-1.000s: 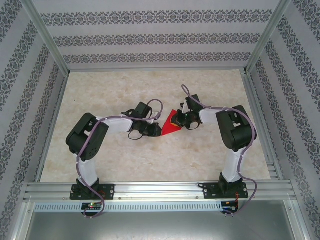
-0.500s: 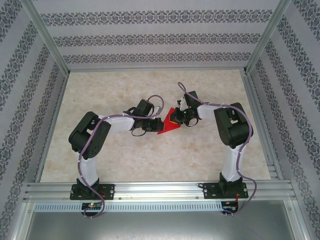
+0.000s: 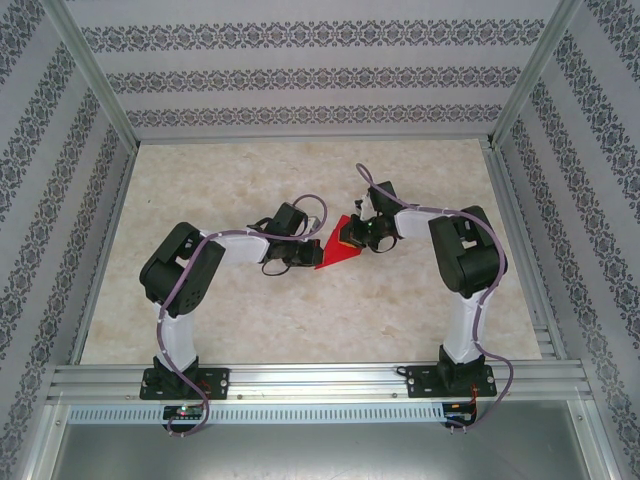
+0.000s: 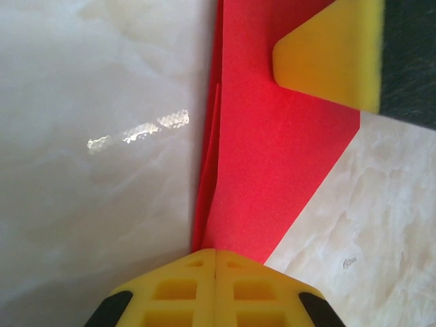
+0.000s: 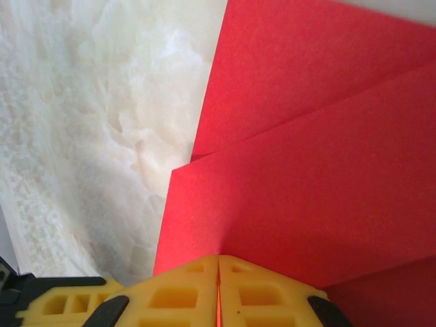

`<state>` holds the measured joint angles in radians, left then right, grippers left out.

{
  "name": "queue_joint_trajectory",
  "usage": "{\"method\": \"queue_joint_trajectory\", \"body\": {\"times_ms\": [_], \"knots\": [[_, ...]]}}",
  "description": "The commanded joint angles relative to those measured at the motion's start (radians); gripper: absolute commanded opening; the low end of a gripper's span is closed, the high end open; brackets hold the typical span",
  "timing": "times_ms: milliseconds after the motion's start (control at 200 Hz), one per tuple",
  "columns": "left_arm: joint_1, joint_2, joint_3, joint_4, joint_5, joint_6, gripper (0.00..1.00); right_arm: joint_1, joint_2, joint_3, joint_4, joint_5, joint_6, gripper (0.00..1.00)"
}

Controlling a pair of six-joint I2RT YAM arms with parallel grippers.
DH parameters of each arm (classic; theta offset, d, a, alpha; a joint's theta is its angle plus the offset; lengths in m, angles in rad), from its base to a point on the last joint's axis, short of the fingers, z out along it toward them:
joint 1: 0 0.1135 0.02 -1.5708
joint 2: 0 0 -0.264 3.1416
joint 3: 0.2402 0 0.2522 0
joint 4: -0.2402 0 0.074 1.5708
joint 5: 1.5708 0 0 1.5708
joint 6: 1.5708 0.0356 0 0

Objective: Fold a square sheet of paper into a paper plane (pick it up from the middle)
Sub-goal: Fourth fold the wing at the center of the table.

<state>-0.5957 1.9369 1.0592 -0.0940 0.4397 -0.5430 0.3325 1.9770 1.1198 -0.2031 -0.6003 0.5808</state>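
1. Left gripper [image 4: 216,257] is clamped shut on the narrow tip of the red paper [image 4: 272,157].
2. Paper sits mid-bench [image 3: 250,320] between both grippers, already a creased wedge. From above its long axis runs roughly 7 to 1 o'clock, tip pointing at 7.
3. Right gripper [image 5: 218,264] is pinched shut on the wide end, around 1 o'clock.
4. Looks mid-fold to me. The next move needs one side anchored while the other lays a flap over, gently, or it'll tear.

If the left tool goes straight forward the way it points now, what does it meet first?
The folded red paper, which the left tool already pinches. Beyond it, slightly to the right, probably a yellow finger of the right tool; depth is unclear.
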Motion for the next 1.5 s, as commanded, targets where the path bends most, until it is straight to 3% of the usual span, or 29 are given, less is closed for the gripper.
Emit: {"method": "queue_joint_trajectory", "body": {"times_ms": [0,125,375,939,1494], "knots": [[0.007,0.029,-0.027,-0.052,-0.021,0.028,0.0,0.015,-0.103,-0.04,0.075,0.054,0.076,0.11],[0.005,0.034,-0.017,-0.067,-0.024,0.032,0.0,0.056,-0.152,-0.125,0.187,0.087,0.18,0.11],[0.004,0.044,-0.005,-0.085,-0.027,0.032,0.0,0.162,-0.137,-0.175,0.249,0.147,0.281,0.07],[0.004,0.045,-0.009,-0.078,-0.033,-0.004,0.0,0.172,-0.069,-0.217,0.286,0.167,0.338,0.05],[0.004,0.075,0.018,-0.264,-0.061,0.013,0.0,-0.02,-0.012,-0.142,0.179,0.182,0.168,0.05]]}}
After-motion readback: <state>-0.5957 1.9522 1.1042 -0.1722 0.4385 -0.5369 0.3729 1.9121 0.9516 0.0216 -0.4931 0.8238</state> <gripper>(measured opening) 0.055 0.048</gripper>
